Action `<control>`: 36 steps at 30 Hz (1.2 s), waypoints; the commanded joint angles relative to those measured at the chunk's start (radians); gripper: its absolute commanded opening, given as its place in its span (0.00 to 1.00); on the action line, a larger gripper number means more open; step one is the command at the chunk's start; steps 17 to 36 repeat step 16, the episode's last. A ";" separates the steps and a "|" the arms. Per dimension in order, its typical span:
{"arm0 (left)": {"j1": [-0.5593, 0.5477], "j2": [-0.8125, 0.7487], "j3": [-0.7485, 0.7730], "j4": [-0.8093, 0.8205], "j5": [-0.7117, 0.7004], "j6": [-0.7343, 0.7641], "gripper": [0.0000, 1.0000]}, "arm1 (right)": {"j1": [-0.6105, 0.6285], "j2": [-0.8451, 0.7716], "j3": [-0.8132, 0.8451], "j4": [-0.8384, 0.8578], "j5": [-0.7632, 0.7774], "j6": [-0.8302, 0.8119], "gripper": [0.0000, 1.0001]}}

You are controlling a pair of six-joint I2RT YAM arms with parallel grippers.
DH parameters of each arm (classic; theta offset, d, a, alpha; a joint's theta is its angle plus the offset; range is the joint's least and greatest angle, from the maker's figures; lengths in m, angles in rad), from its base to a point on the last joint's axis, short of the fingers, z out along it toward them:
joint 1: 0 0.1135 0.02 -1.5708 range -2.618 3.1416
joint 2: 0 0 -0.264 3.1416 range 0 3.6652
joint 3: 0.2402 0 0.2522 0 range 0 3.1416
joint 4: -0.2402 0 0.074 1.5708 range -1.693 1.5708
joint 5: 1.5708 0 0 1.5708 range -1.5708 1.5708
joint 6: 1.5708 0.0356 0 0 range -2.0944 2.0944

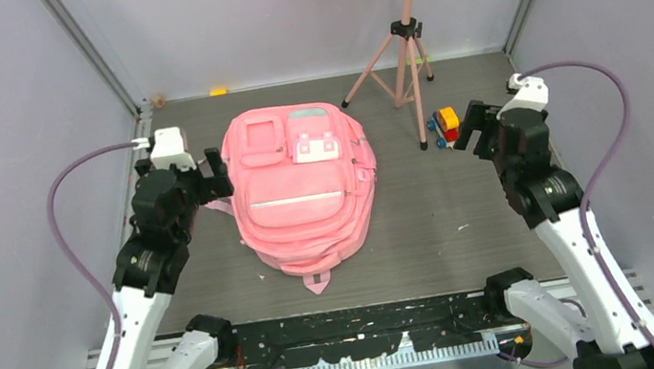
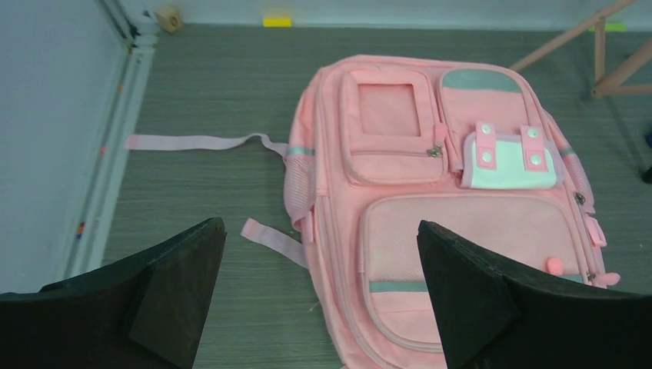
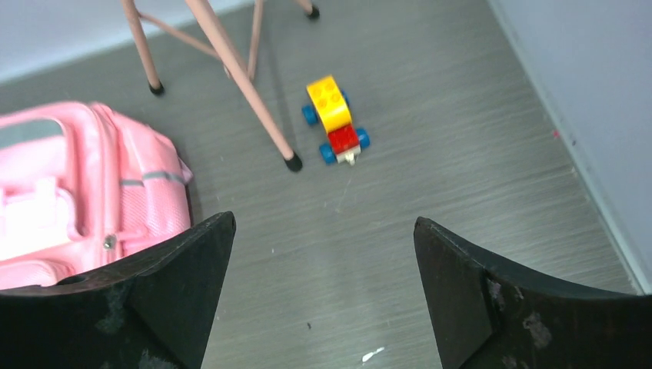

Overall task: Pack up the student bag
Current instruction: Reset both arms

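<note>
- The white patch (image 2: 507,165) on the student bag (image 2: 430,207) had pink tabs and four pale studs. Any lettering on it was too small to read.
- The toy car (image 3: 336,123), built of yellow, red and blue bricks, showed no readable marking.
- In the top view the tripod (image 1: 405,48) was cut off at the upper edge, and its head was only partly seen.
- In the left wrist view the bag's near end ran out of frame. Its 5 o'clock corner sat behind the right finger (image 2: 492,307).
- The right wrist view caught only one corner of the bag, at 9 o'clock.
- A small yellow item (image 1: 218,91) and a tan one (image 1: 159,100) at the table's (image 1: 444,216) far edge were too small to identify.
- The bag lay flat, front up, at the table's middle, slightly toward 9 o'clock.
- The left gripper (image 1: 217,174) hung at the bag's 10 o'clock edge with its fingers spread wide and holding nothing. It was not touching the fabric.
- A loose strap (image 2: 200,142) trailed from the bag toward 9 o'clock.
- The right gripper (image 1: 472,125) hovered well apart from the bag at its 3 o'clock, fingers wide and empty, with the car near its tips.
</note>
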 commanded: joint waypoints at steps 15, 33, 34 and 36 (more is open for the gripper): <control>0.002 -0.140 -0.072 0.043 -0.191 0.101 1.00 | -0.003 -0.219 -0.107 0.188 0.103 -0.125 0.93; 0.002 -0.138 -0.070 0.041 -0.190 0.099 1.00 | -0.003 -0.219 -0.107 0.187 0.103 -0.124 0.93; 0.002 -0.138 -0.070 0.041 -0.190 0.099 1.00 | -0.003 -0.219 -0.107 0.187 0.103 -0.124 0.93; 0.002 -0.138 -0.070 0.041 -0.190 0.099 1.00 | -0.003 -0.219 -0.107 0.187 0.103 -0.124 0.93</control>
